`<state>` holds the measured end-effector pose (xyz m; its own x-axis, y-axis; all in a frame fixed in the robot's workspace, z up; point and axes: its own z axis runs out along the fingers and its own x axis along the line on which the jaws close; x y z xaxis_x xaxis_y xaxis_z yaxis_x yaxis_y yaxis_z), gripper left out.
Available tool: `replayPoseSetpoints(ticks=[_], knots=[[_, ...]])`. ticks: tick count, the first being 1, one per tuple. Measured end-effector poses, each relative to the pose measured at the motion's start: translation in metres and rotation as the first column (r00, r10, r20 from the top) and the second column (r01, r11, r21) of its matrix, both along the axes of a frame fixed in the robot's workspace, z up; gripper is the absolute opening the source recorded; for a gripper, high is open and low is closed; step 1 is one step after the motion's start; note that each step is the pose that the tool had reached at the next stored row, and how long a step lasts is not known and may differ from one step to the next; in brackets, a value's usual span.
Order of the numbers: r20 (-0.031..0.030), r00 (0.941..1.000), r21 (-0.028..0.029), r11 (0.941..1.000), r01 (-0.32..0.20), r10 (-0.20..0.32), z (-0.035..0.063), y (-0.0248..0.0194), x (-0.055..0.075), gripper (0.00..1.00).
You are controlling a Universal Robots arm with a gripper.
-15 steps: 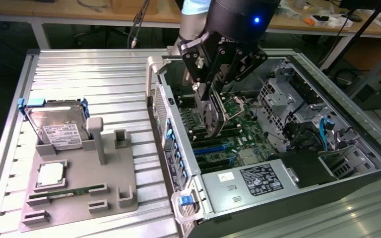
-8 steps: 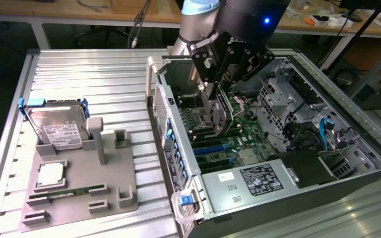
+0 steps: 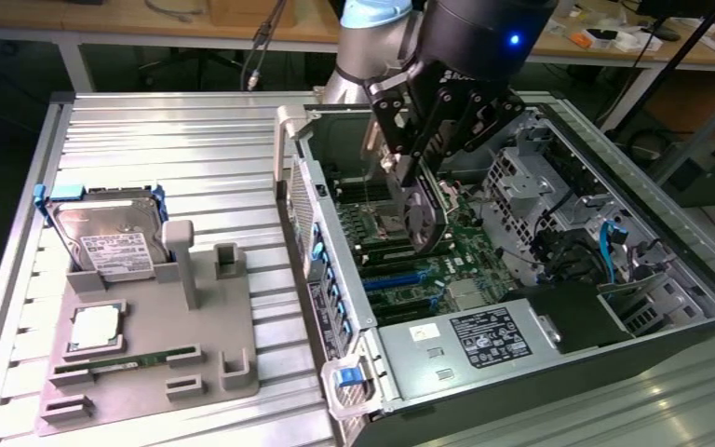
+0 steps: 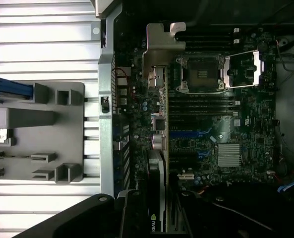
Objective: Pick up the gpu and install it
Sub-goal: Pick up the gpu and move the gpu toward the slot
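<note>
- Tray [image 3: 146,372], grey, lies nearest on the slatted table [image 3: 171,149], at the exterior view's left, carrying a memory stick [image 3: 128,361] and a hard drive [image 3: 115,244].
- Just beside it stands the open computer case [image 3: 332,317], its power supply [image 3: 488,340] at the near end.
- Farther in, the gripper [image 3: 423,168] has its fingers clamped on the gpu [image 3: 427,219], held on edge over the motherboard [image 3: 408,298]; contact between them cannot be told.
</note>
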<state>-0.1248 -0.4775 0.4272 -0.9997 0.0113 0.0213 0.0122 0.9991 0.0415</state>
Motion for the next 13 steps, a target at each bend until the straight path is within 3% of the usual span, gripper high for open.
replayPoseSetpoints(ticks=[13], knots=[[0.0000,1.0000,0.0000,1.0000,-0.004,0.004,0.0000,0.0000,0.016,0.27]])
